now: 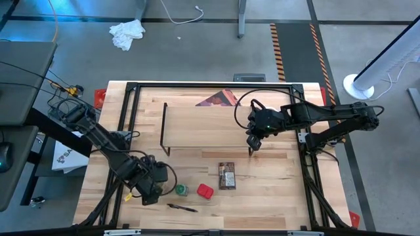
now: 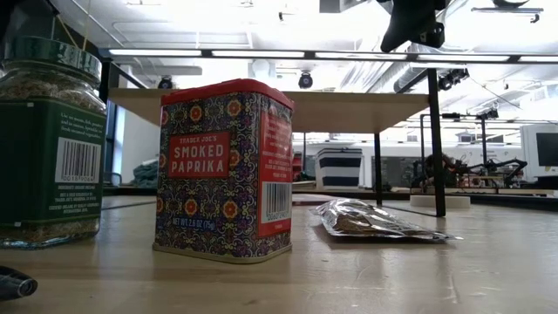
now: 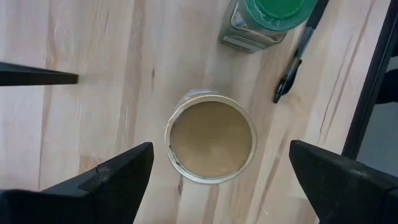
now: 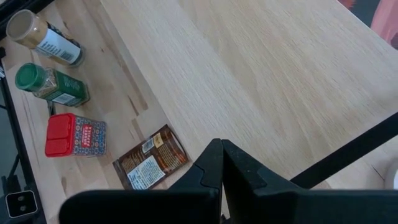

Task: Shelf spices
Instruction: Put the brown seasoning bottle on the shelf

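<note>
- Left gripper (image 3: pixel 214 171): jaws spread wide, straddling the upright tan-topped jar (image 3: pixel 211 137) from above without touching it, positioned for a grasp.
- Green-lidded jar (image 1: pixel 180 190), red tin (image 1: pixel 205 191) and packet (image 1: pixel 226 175) stand on the table at the shelf's (image 1: pixel 203 124) 6 o'clock, unshelved.
- Right gripper (image 4: pixel 221 163): closed, empty, waiting above the shelf's 3 o'clock end.

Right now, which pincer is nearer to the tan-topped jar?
Left. The left pincer hangs open directly above the tan-topped jar; the right pincer is shut, far off by the shelf.
</note>
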Controlling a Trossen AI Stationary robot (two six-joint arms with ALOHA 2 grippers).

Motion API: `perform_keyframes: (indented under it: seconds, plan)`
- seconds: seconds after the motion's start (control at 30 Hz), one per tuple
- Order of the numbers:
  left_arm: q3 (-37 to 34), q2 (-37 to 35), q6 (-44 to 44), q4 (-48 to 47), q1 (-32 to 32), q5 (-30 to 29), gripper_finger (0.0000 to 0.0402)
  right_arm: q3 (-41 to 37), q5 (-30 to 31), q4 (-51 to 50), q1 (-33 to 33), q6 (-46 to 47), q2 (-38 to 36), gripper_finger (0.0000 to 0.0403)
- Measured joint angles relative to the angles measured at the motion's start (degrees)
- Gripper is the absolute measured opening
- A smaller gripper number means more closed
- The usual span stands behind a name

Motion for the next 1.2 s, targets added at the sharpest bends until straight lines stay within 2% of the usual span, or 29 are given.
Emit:
perform_keyframes:
  seconds: [0.43, 1.0, 1.2]
  plan:
    - [-5.2, 0.0, 0.0, 2.7, 0.5, 0.4, 0.0372, 0.0, 0.2, 0.0, 0.0, 0.0, 0.0, 0.0]
    - [-5.3, 0.8, 4.1, 7.3, 0.4, -1.6, 0.0372, 0.0, 0.6, 0.0, 0.0, 0.0, 0.0, 0.0]
    - [-5.3, 3.6, 4.1, 7.4, 0.4, 0.8, 0.0372, 0.0, 0.6, 0.0, 0.0, 0.0, 0.0, 0.0]
